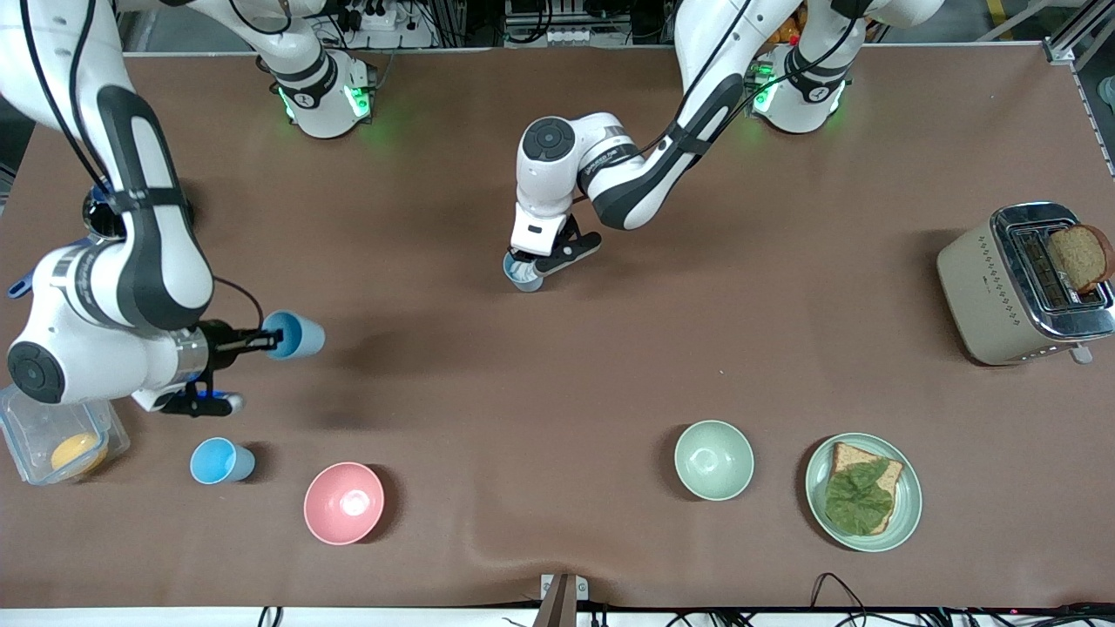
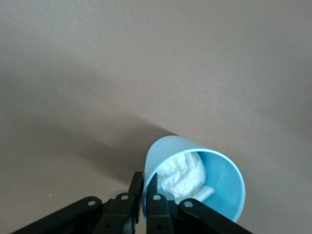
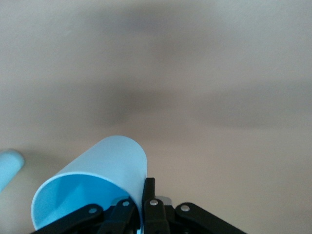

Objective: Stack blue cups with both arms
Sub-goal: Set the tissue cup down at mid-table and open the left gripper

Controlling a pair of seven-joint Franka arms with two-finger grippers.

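While the brown cloth-covered table (image 1: 610, 366) lies wide and mostly bare through its middle, the two glossy white arms take up its upper part: the right arm (image 1: 131, 261) bends in from its own end, the left arm (image 1: 662, 165) reaches toward the centre. The boxy beige toaster (image 1: 1010, 287), chrome on top, stands near the table edge at the left arm's end with a brown bread slice sticking out. Along the nearer edge sit a round pale green plate (image 1: 906, 496) with bread and a crinkled leaf, a smooth green bowl (image 1: 714, 459) and a pink bowl (image 1: 344, 502), with open cloth between them. A clear lidded box (image 1: 26, 427) sits at the right arm's end. The right gripper (image 1: 253, 341) has its fingers clamped on the rim of a tapered sky-blue cup (image 1: 296, 335), held at a tilt above bare cloth. The left gripper (image 1: 536, 261) pinches the wall of a paler cup (image 1: 525, 274) with crumpled white material inside, low at mid-table. A third cup (image 1: 219, 460) stands upright beside the pink bowl.
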